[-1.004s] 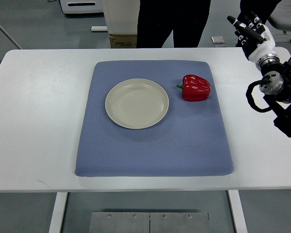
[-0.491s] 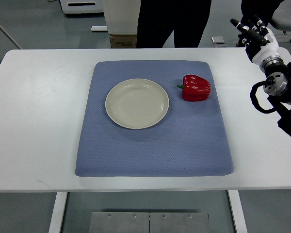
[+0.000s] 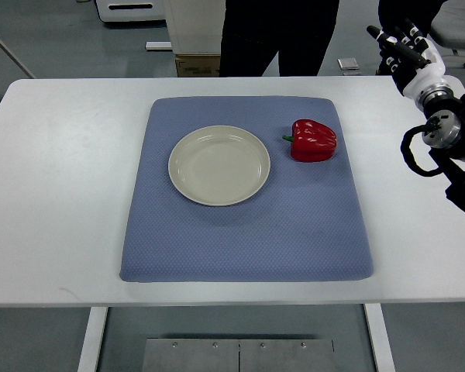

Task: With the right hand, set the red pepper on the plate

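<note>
A red pepper with a green stem lies on the blue mat, just right of a cream plate that holds nothing. My right hand hovers over the table's far right corner, well to the right of and beyond the pepper. Its black and white fingers are stretched out and hold nothing. The right arm comes in from the right edge. No left arm shows.
The mat lies in the middle of a white table. A person in dark trousers stands behind the far edge. A cardboard box and a small grey object sit on the floor beyond.
My right hand and forearm have drifted slightly to the right and a little farther back. The pepper and plate have not moved.
</note>
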You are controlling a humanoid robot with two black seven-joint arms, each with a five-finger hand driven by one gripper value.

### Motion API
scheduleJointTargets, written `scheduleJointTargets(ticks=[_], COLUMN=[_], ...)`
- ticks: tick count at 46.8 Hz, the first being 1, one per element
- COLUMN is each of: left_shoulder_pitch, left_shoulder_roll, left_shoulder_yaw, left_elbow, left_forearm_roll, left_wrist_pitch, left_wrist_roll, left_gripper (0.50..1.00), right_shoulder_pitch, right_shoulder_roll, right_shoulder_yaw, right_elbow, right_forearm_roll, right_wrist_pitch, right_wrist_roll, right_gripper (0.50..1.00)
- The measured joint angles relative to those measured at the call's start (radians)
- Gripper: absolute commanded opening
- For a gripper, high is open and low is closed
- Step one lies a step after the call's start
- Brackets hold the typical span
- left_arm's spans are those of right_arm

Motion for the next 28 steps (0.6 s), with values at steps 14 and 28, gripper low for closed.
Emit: scheduleJointTargets(ticks=[14, 28], left_shoulder_pitch=[0.0, 0.0], left_shoulder_roll=[0.0, 0.0], left_shoulder_yaw=[0.0, 0.0], left_elbow=[0.0, 0.0], left_forearm_roll=[0.0, 0.0], left_wrist_pitch=[0.0, 0.0], left_wrist_roll=[0.0, 0.0], left_gripper=[1.0, 1.0], right_shoulder_pitch=[0.036, 0.063], right_shoulder_roll=[-0.052, -0.091], right_shoulder_yaw=[0.016, 0.003], right_elbow=[0.013, 0.013], right_forearm_roll=[0.01, -0.007], right_wrist_pitch=[0.093, 0.109], right_wrist_roll=[-0.057, -0.008], right_gripper=[1.0, 1.0])
